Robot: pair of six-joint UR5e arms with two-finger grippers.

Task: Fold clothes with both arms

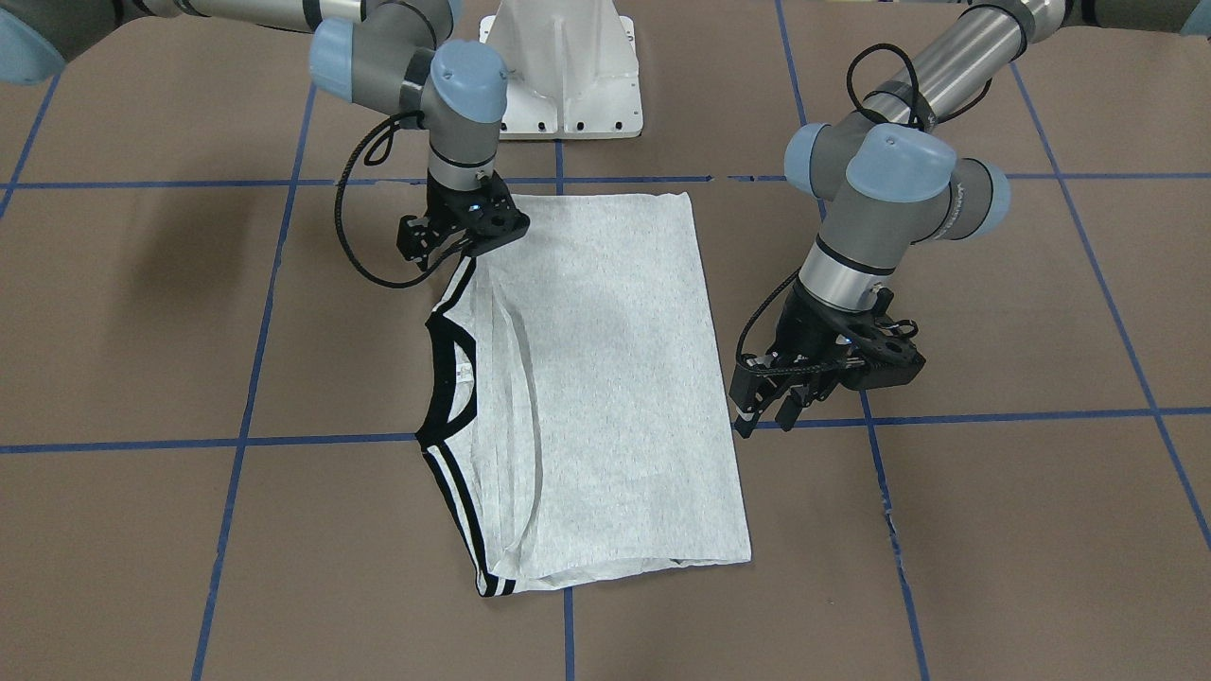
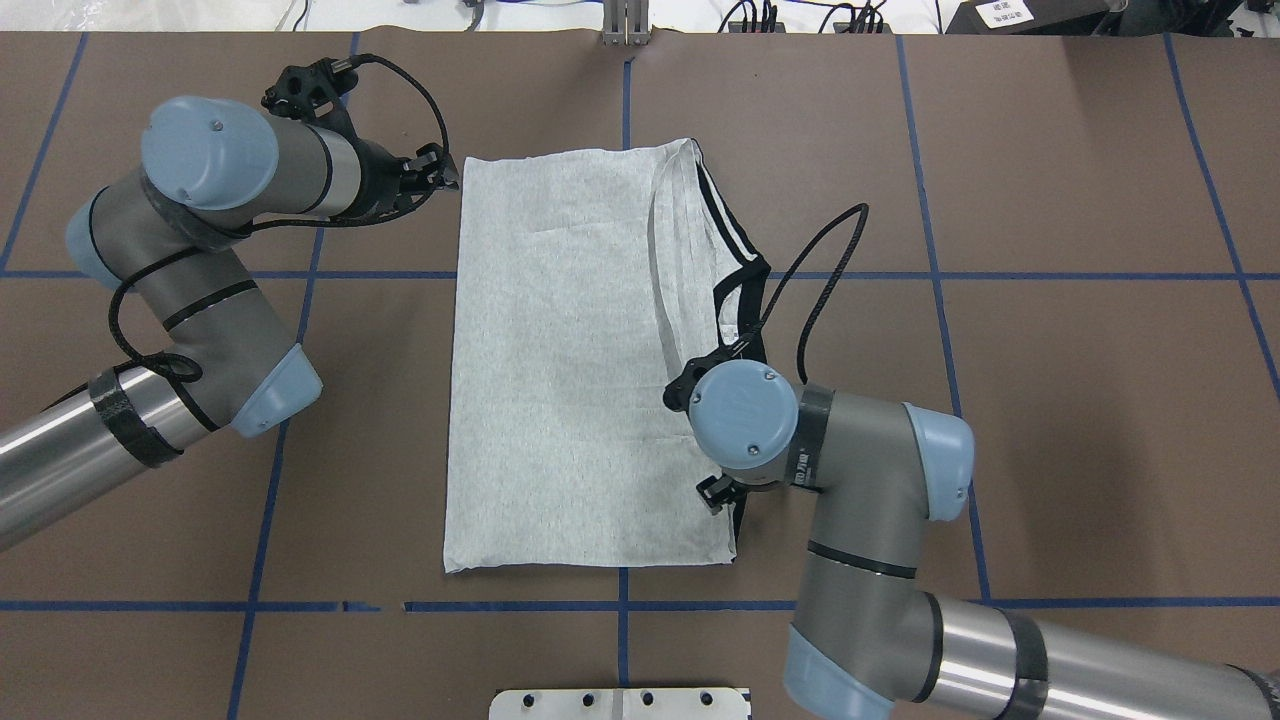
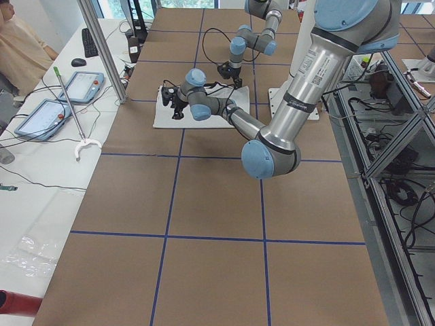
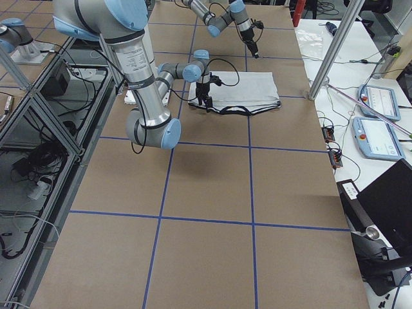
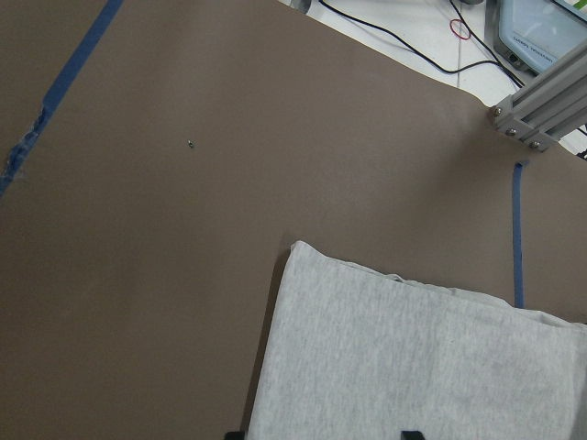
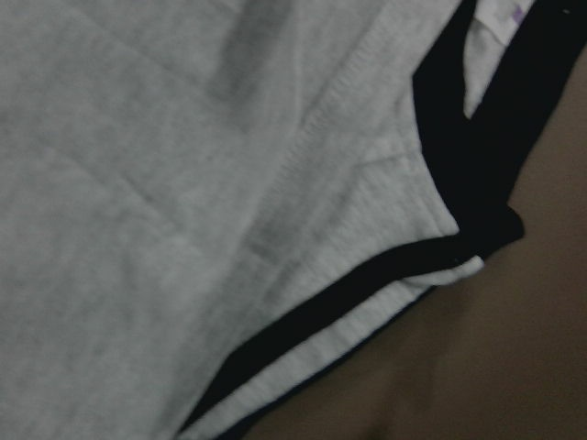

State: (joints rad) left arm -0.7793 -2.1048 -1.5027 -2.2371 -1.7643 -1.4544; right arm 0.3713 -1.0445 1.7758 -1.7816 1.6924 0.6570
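The T-shirt [image 2: 560, 380] lies flat at the middle of the table [image 2: 1050, 400], folded into a long rectangle. In the overhead view its black collar [image 2: 745, 290] and shoulder stripes [image 2: 722, 215] sit along the 3 o'clock side.

The left gripper [image 1: 766, 416] hovers just off the 11 o'clock corner with its jaws spread, probably lined up to take that hem corner. The right gripper [image 1: 464, 248] sits low at the 4 o'clock edge by a striped shoulder, but whether it pinches the cloth cannot be told.

With 1 arm at each of 2 opposite corners, the placement seems meant for another fold.
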